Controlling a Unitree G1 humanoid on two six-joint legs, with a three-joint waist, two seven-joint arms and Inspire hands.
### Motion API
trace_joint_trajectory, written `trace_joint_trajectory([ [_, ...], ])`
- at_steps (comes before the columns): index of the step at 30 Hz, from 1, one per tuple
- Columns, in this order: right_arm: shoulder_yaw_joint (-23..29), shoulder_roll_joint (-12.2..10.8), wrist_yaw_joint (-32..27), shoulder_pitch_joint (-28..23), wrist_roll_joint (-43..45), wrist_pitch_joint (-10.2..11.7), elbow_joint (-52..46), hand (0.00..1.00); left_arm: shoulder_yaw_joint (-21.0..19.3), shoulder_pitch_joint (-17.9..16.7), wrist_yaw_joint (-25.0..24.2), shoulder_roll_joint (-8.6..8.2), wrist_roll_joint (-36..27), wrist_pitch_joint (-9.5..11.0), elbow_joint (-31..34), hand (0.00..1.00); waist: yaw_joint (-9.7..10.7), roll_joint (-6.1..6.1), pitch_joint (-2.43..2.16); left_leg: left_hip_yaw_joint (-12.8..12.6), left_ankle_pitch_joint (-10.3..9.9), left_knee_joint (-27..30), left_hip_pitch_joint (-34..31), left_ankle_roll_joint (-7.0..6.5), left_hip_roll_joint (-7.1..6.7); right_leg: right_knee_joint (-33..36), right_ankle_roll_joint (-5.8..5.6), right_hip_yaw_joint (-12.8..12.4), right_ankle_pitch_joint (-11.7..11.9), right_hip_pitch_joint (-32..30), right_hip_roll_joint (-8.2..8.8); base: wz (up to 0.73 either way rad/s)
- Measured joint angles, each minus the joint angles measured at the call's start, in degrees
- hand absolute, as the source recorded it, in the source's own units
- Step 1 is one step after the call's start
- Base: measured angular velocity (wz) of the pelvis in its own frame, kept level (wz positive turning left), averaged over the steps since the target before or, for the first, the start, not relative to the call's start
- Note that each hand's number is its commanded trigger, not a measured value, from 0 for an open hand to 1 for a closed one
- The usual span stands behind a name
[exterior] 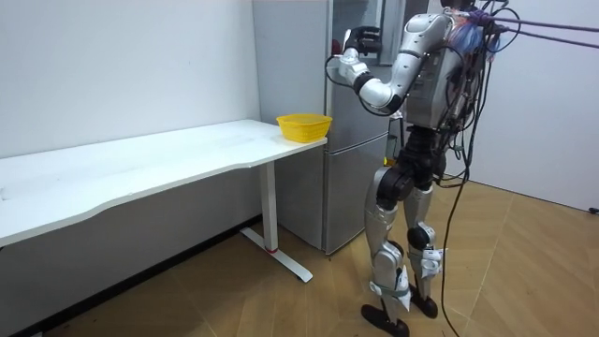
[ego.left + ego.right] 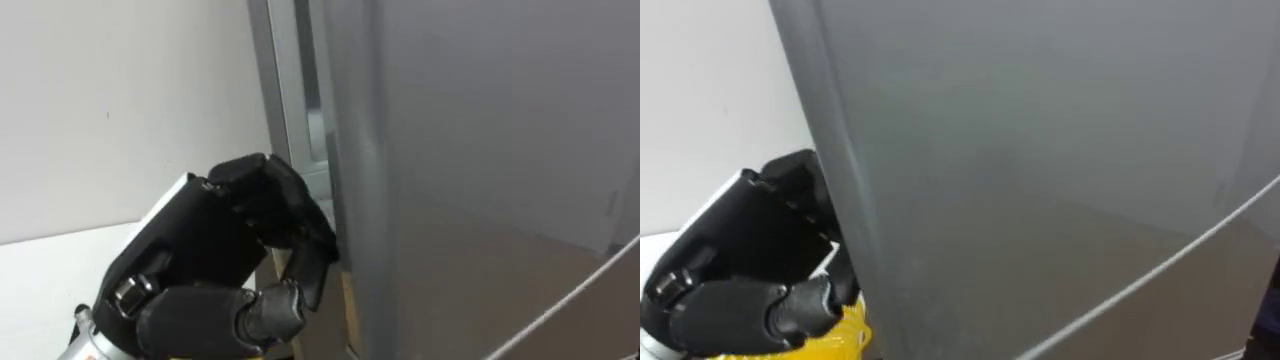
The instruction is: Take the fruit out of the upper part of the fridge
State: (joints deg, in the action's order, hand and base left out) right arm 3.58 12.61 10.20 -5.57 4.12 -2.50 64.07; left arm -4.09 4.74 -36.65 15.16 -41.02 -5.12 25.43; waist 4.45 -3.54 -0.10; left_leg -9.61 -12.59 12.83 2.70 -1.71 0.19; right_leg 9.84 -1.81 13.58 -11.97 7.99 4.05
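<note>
Caught at the door: my left hand (image 2: 235, 250) hooks the upper fridge door (image 2: 480, 150). Its fingers (image 2: 300, 225) are curled round the door's free edge at 3 o'clock from the palm and clamped there, I judge, to swing the door wide. The grip sits on that edge because a pull there turns the door most easily.

At 12 o'clock above the knuckles a narrow gap (image 2: 316, 130) stands between door and cabinet, so the door is only cracked open. What I am to fetch I judge to lie behind it, in the upper compartment. Through that slit I cannot tell what it is.

The left eye view gives me the fingers on the edge and the slit. In the right eye view the door lies across both, but a yellow bowl (image 2: 845, 335) appears at 6 o'clock beneath the hand.

The room view sets the scene. The robot stands upright facing the fridge (image 1: 351, 168), left arm raised to the top compartment. The bowl sits on the end of the white table (image 1: 140, 168) just beside the fridge, at 7 o'clock from the hand.
</note>
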Motion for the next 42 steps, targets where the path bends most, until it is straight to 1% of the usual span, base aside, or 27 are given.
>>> trace_joint_trajectory([
  [1,0.06,0.0,0.0,0.02,0.79,-0.01,-0.08,0.0,0.0,0.0,-0.45,0.03,-0.02,0.0,0.03,1.0,0.04,0.02,0.0,-0.47,0.05,-0.01,0.03,0.0,0.02,0.0,0.01,-0.19,0.01,-0.12,0.02,-0.1],
  [2,0.07,0.01,0.0,-0.01,1.19,-0.02,-0.24,0.0,0.0,0.0,-0.71,0.04,-0.04,0.0,0.03,0.8,0.09,0.04,0.0,-0.73,0.06,0.01,0.1,-0.01,0.05,0.0,0.03,-0.37,0.02,-0.14,0.03,-0.09],
  [3,0.07,0.01,0.0,-0.02,1.25,-0.02,-0.27,0.0,0.0,0.0,-0.98,0.04,-0.06,0.0,0.03,0.65,0.11,0.07,-0.01,-0.89,0.06,0.01,0.12,-0.01,0.05,0.0,0.03,-0.45,0.02,-0.14,0.05,-0.08],
  [4,0.06,0.01,-0.01,-0.02,1.35,-0.04,-0.28,0.0,0.0,0.0,-1.53,0.04,-0.06,0.0,0.03,0.0,0.1,0.11,0.0,-1.13,0.06,0.0,0.2,-0.02,0.05,0.0,0.03,-0.63,0.02,-0.13,0.07,-0.05],
  [9,0.02,-0.08,-0.17,-0.06,1.54,-0.07,-0.29,0.0,0.0,0.08,-3.74,0.04,-0.05,-0.07,0.03,0.0,0.08,0.41,0.1,-1.34,0.06,-0.01,0.34,-0.03,0.06,0.07,0.04,-0.88,0.02,-0.15,0.08,-0.02],
  [14,-0.12,-0.09,-0.72,-0.06,2.43,-0.06,-0.48,0.0,0.42,0.58,-5.35,0.04,-0.01,-0.12,0.16,0.0,0.16,0.4,0.09,-1.3,0.06,0.08,0.11,-0.04,0.1,0.08,0.04,-0.75,0.03,-0.15,0.07,0.01],
  [18,-0.24,-0.06,-0.81,0.11,2.36,-0.01,-0.44,0.0,2.93,0.9,-6.86,0.07,-0.02,-0.14,0.54,0.0,0.21,0.38,0.0,-1.32,0.07,0.1,-0.44,-0.06,0.1,0.05,0.04,-0.69,0.03,-0.71,0.09,0.0],
  [20,-0.47,0.0,-0.82,0.12,2.16,-0.01,-0.29,0.0,4.21,1.51,-7.38,0.09,-0.04,-0.17,0.73,0.0,0.22,0.49,-0.07,-1.33,0.08,0.13,-0.83,-0.06,0.11,-0.03,0.05,-0.63,0.03,-1.06,0.08,0.02],
  [21,-0.78,0.0,-0.82,0.24,2.14,0.0,-0.19,0.0,5.15,2.34,-7.85,0.08,-0.03,-0.17,0.83,0.0,0.41,0.6,-0.08,-1.34,0.08,0.25,-1.05,-0.06,0.11,-0.07,0.05,-0.5,0.03,-1.13,0.09,0.05],
  [22,-1.22,0.04,-0.8,0.64,1.93,0.07,0.24,0.0,6.27,3.39,-7.87,0.07,-0.01,-0.17,0.83,0.0,0.67,0.65,-0.06,-1.46,0.08,0.39,-1.06,-0.07,0.1,-0.07,0.04,-0.48,0.03,-1.14,0.13,0.04],
  [25,-2.23,0.24,-0.76,1.29,1.87,0.23,0.81,0.0,7.81,5.22,-7.7,-0.04,0.0,-0.06,0.83,0.0,1.09,0.69,-0.07,-2.15,0.08,0.52,-0.91,-0.06,0.16,-0.06,0.03,-0.76,0.04,-1.21,0.17,-0.01],
  [30,-3.87,0.76,-0.89,1.28,1.78,0.73,0.73,0.0,10.88,5.87,-6.58,-0.36,0.01,0.51,1.1,0.0,1.94,0.72,-0.05,-2.65,0.08,0.57,-1.07,-0.06,0.25,-0.05,0.01,-0.9,0.08,-1.36,0.18,0.0],
  [33,-4.08,0.74,-1.46,1.65,1.78,1.36,1.05,0.0,11.92,5.95,-5.89,-0.67,0.06,0.55,2.4,0.0,3.25,0.69,-0.07,-2.64,0.08,0.72,-1.61,-0.07,0.35,-0.04,0.07,-0.74,0.11,-1.69,0.13,0.04],
  [35,-4.37,0.73,-2.02,1.65,1.73,1.36,1.22,0.0,12.94,6.2,-5.1,-1.29,0.06,0.6,2.95,0.0,3.53,0.65,-0.09,-2.68,0.08,0.78,-1.96,-0.07,0.46,-0.02,0.15,-0.74,0.28,-2.0,0.08,0.0],
  [41,-5.32,0.74,-3.32,2.22,2.46,1.57,4.04,0.0,17.17,8.95,-3.7,-2.68,0.11,0.88,2.91,0.0,4.73,0.71,-0.05,-3.03,0.19,0.7,-1.58,-0.24,0.52,-0.01,0.17,-1.31,0.5,-2.15,0.0,-0.02],
  [42,-6.01,0.76,-3.51,2.22,2.47,1.68,4.74,0.0,18.18,9.59,-3.5,-2.96,0.11,1.02,2.81,0.0,4.75,0.72,-0.05,-3.33,0.18,0.65,-1.31,-0.24,0.56,0.0,0.17,-1.79,0.51,-2.09,-0.01,-0.19],
])
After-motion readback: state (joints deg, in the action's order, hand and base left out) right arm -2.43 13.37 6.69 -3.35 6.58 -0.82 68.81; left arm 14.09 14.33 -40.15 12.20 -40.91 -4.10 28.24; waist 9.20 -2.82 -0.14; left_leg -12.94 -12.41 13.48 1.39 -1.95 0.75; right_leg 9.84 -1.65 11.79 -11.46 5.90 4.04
